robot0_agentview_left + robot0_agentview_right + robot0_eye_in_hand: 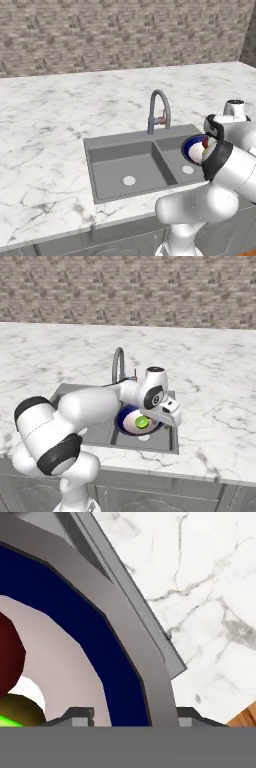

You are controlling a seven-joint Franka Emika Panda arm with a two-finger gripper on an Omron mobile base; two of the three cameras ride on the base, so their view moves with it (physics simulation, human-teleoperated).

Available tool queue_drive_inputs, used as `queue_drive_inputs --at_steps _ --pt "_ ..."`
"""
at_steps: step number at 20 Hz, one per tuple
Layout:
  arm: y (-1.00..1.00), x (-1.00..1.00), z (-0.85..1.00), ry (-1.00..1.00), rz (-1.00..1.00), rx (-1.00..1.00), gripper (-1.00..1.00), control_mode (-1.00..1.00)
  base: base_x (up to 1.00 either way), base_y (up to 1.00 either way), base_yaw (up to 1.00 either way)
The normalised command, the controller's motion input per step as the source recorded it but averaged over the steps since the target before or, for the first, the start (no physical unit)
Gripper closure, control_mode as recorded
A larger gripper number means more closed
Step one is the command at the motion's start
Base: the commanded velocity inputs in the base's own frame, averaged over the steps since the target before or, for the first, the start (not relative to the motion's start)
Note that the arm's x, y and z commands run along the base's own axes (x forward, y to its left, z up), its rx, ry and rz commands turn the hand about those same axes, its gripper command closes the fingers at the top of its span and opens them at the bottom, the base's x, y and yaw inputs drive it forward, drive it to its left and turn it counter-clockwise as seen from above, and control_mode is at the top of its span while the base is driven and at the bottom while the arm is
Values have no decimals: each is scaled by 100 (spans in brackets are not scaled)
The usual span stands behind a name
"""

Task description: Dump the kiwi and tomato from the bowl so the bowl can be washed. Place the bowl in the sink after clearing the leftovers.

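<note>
The bowl (194, 148) hangs tilted over the right basin of the sink (125, 162), its dark blue rim (107, 652) running between my fingertips (80, 714). My gripper (135, 718) is shut on that rim; the hand (169, 412) sits at the bowl's right side. Both the tomato (205, 144) and the kiwi (142, 422) lie inside the bowl (129, 420). In the hand view the tomato (10, 652) sits above the kiwi (12, 716) on the pale inside. My own arm hides part of the bowl in the left base view.
The curved faucet (159, 107) rises behind the sink, just left of the bowl. White marble counter (45, 130) surrounds the sink, with a brick wall (130, 286) at the back. The sink's right wall (173, 438) lies close under my hand.
</note>
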Motion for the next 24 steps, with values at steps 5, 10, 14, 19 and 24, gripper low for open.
queue_drive_inputs --at_steps 5,10,14,19,24 --pt "-20 -3 -41 1 0 -20 100 -100 0 0 0" --pt "0 31 0 0 0 -5 100 -100 0 0 0" --pt "0 48 -1 0 -7 -4 100 -100 0 0 0" --pt "0 31 0 0 -5 -2 100 -100 0 0 0" --pt "16 -7 -22 0 0 -24 100 -100 0 0 0"
